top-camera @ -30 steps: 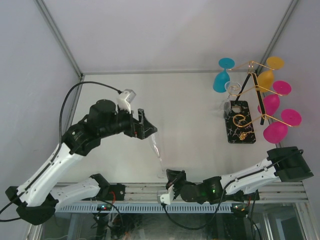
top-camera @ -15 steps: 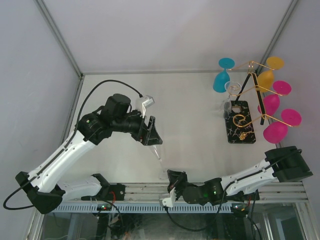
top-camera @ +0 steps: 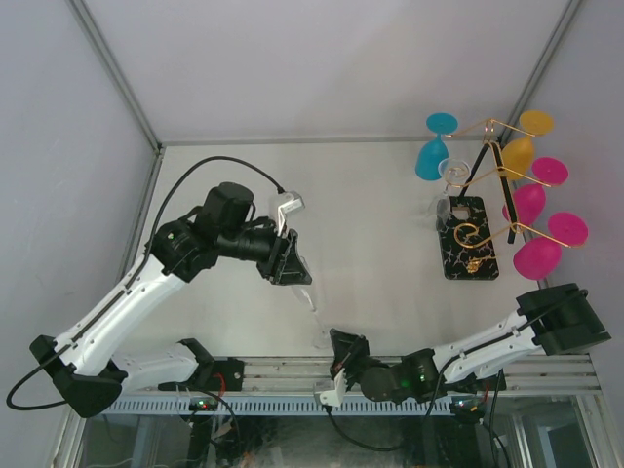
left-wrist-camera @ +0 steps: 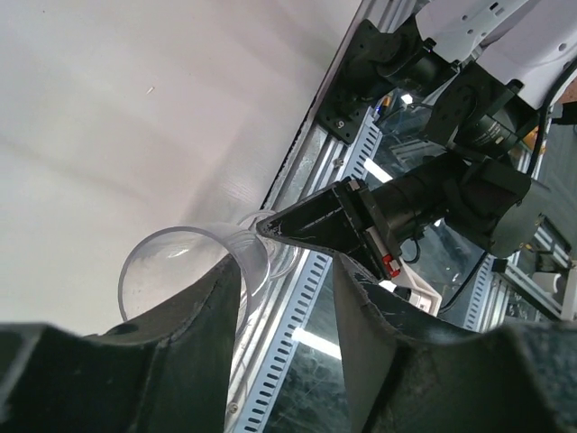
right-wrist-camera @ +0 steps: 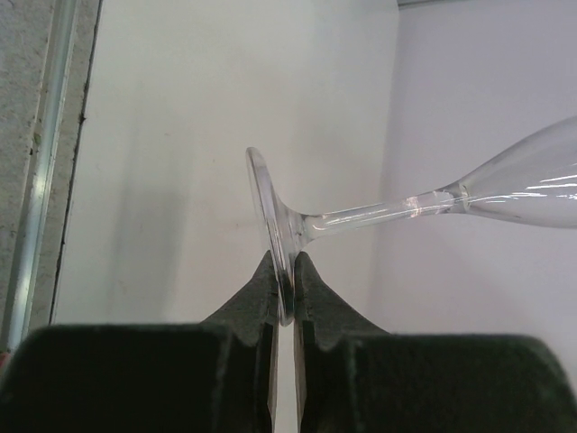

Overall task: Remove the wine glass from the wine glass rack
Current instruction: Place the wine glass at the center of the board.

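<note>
The clear wine glass [right-wrist-camera: 361, 216] is lying tilted over the white table [top-camera: 370, 195] near its front edge, well apart from the gold wire wine glass rack [top-camera: 466, 255]. The right gripper [right-wrist-camera: 284, 271] is clamping the glass foot. The left gripper [left-wrist-camera: 288, 271] is sitting at the bowl's rim with its jaws apart.

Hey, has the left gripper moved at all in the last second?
Yes. In the top view the left gripper has come nearer the table's front rail, closing in on the bowl of the clear wine glass.
</note>
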Controlling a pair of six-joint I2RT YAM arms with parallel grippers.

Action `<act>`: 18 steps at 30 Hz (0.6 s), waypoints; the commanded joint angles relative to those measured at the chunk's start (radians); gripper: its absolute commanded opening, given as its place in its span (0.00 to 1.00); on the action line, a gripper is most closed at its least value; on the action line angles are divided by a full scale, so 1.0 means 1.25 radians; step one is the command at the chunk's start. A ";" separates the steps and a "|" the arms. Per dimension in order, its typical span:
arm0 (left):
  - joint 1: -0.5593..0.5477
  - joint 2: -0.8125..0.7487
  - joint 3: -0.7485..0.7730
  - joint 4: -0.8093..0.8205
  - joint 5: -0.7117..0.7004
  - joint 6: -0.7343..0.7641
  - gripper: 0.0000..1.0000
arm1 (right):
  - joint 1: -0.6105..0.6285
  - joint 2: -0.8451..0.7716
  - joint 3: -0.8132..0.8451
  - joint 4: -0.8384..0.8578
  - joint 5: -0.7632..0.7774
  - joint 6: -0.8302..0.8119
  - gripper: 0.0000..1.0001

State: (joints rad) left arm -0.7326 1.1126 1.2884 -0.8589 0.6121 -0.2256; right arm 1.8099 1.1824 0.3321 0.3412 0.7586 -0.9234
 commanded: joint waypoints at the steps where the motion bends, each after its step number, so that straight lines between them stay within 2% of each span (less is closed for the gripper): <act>1: -0.030 0.000 -0.019 -0.051 0.058 0.037 0.48 | -0.008 -0.010 0.008 0.092 0.094 -0.019 0.00; 4: -0.042 0.006 -0.016 -0.078 0.044 0.057 0.50 | -0.007 -0.015 0.007 0.100 0.095 -0.037 0.00; 7: -0.042 0.010 -0.011 -0.095 0.038 0.065 0.43 | -0.009 -0.031 0.002 0.097 0.074 -0.045 0.00; 9: -0.042 0.016 0.003 -0.123 0.032 0.079 0.34 | -0.011 -0.043 -0.003 0.095 0.063 -0.049 0.00; 11: -0.044 0.022 0.022 -0.157 0.014 0.095 0.17 | -0.012 -0.057 -0.008 0.090 0.056 -0.049 0.00; 14: -0.052 0.028 0.034 -0.185 -0.003 0.114 0.03 | -0.015 -0.074 -0.012 0.080 0.050 -0.046 0.00; 15: -0.057 0.030 0.033 -0.187 -0.002 0.119 0.04 | -0.017 -0.075 -0.014 0.079 0.052 -0.045 0.00; 18: -0.073 0.032 0.027 -0.177 0.004 0.121 0.35 | -0.019 -0.086 -0.014 0.078 0.054 -0.049 0.00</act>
State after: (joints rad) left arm -0.7757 1.1404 1.3067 -0.9695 0.5762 -0.1097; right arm 1.8080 1.1336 0.2825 0.3065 0.7479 -1.0012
